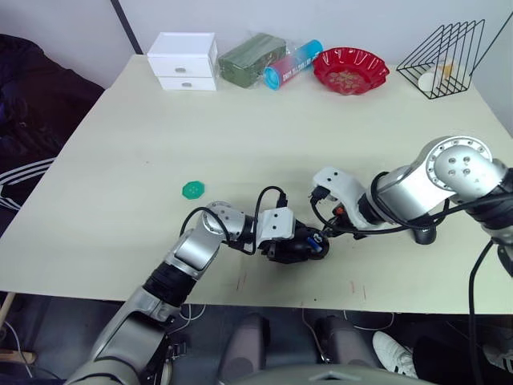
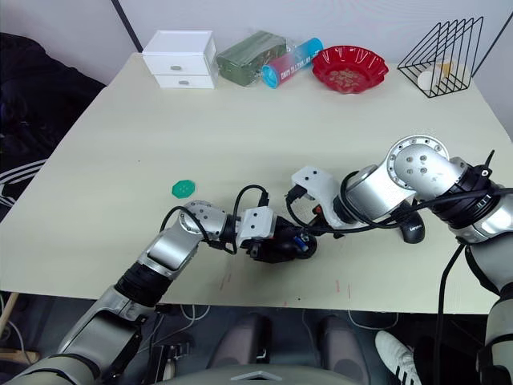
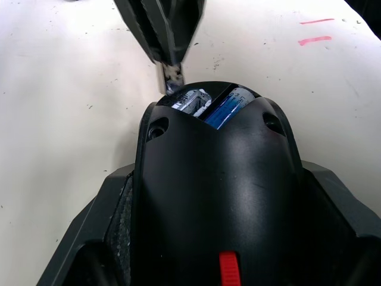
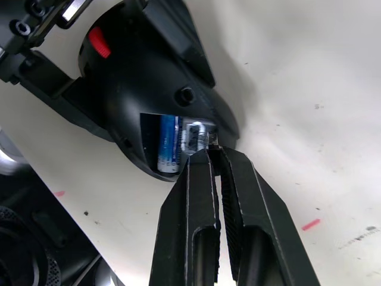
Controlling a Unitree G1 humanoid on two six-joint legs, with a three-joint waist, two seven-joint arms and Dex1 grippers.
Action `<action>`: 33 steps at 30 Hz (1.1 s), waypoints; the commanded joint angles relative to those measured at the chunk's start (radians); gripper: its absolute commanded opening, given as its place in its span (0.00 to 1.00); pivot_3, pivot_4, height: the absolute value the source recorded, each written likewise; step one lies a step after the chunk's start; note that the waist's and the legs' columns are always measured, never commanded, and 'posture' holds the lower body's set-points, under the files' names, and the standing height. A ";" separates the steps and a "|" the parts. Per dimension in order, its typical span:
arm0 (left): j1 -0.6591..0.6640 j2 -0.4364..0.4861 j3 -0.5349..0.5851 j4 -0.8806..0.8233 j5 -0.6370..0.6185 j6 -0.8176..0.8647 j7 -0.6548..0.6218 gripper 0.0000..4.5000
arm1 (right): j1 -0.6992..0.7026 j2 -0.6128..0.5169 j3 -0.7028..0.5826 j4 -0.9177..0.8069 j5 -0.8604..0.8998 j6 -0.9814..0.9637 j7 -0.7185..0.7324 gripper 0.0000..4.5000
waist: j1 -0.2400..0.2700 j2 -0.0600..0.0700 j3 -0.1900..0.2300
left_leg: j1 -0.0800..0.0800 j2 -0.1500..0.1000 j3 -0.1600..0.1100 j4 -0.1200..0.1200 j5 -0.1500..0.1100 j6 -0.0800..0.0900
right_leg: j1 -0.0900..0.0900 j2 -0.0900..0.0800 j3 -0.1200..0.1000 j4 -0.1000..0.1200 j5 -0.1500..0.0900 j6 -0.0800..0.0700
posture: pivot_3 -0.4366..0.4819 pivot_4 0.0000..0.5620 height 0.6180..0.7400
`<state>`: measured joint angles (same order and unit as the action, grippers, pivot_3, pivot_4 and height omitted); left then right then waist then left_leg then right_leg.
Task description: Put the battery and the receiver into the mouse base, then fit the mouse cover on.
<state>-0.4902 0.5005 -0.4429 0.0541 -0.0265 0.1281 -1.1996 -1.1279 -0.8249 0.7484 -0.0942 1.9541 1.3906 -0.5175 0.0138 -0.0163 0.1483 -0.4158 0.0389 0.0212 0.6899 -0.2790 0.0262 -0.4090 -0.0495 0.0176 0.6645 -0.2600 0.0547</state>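
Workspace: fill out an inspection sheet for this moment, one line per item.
Surface: pale table, a few red marks near the front edge.
Job's things: mouse base held in the left end effector; battery seated in its compartment, the small silver receiver beside it. Mouse cover lies partly under the right arm.
Clutter: green disc, white drawer box, green pouch, blue-capped tube, red bowl, wire rack.
End effectors: left holding the mouse base; right end effector shut on the receiver.
Cables: black leads looped at both wrists.
Surroundings: dark bag left of the table.
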 commanded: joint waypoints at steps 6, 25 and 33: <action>0.017 0.002 -0.036 0.029 0.047 0.013 0.015 0.66 | -0.031 0.010 0.012 -0.002 0.018 -0.002 0.028 0.00 | 0.000 0.000 0.000 | 0.000 0.000 0.000 0.000 0.000 0.000 | 0.000 0.000 0.000 0.000 0.000 0.000 | 0.48 0.27 1.00; 0.015 0.006 -0.038 0.020 0.055 0.023 0.018 0.66 | -0.001 0.017 0.035 0.007 0.018 -0.005 -0.018 0.00 | 0.000 0.000 0.000 | 0.000 0.000 0.000 0.000 0.000 0.000 | 0.000 0.000 0.000 0.000 0.000 0.000 | 0.48 0.27 1.00; 0.021 0.009 -0.042 -0.002 0.061 0.042 0.022 0.66 | -0.014 0.011 0.059 0.005 0.018 0.010 -0.002 0.00 | 0.000 0.000 0.000 | 0.000 0.000 0.000 0.000 0.000 0.000 | 0.000 0.000 0.000 -0.001 0.000 0.000 | 0.48 0.27 1.00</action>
<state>-0.4879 0.5008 -0.4444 0.0386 -0.0201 0.1503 -1.1976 -1.1327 -0.8018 0.7880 -0.0779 1.9613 1.3883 -0.5269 0.0136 -0.0162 0.1483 -0.4159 0.0394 0.0210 0.6893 -0.2790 0.0263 -0.4089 -0.0495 0.0174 0.6638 -0.2601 0.0546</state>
